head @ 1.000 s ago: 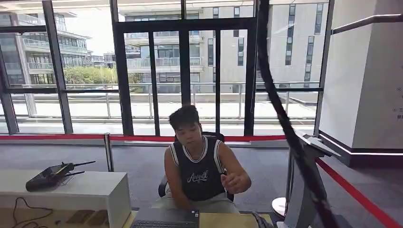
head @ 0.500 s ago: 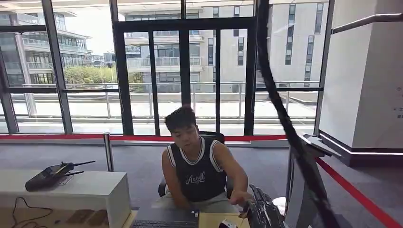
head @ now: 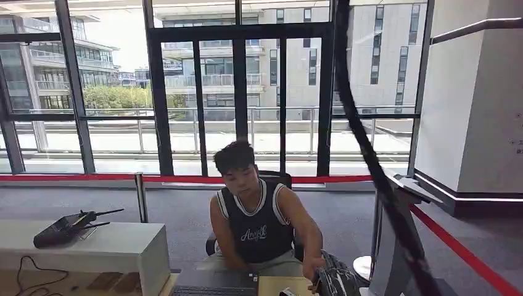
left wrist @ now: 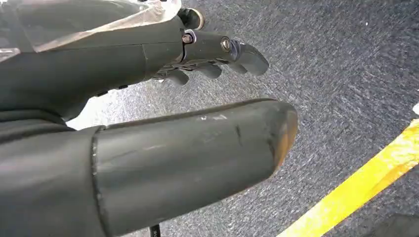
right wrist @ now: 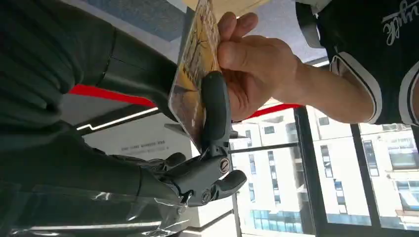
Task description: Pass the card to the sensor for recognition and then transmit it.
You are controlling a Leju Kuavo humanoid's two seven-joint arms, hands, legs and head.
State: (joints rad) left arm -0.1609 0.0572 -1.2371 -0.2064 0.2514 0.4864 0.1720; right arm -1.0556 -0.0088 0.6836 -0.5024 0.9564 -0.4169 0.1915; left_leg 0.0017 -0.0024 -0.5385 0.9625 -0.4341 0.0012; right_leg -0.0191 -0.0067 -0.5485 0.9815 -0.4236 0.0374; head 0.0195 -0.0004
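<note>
Right hand (right wrist: 197, 163), wrist view: the card (right wrist: 195, 69) stands pinched between the thick thumb and one dark finger, the other fingers (right wrist: 222, 180) curled below it. The person's hand (right wrist: 252, 64) is at the card's side, thumb and fingertips all on the near side and none behind, so it has not closed on the card.

Change over the last second, head view: the person's hand (head: 312, 269) was raised at chest level, then came down to the right hand (head: 336, 280) at the lower frame edge, which itself rose into view half a second ago. Judgement: this is the handover stage; whether the sensor step is done cannot be told from these frames. Next move likely calls for loosening the pinch once the person's pull is firm; letting go early risks a drop.

Left hand (left wrist: 212, 54): hangs over grey carpet, fingers loosely curled, thumb apart, holding nothing.

Farther off: a bench (head: 111, 246) carrying a black handset (head: 65, 227).
</note>
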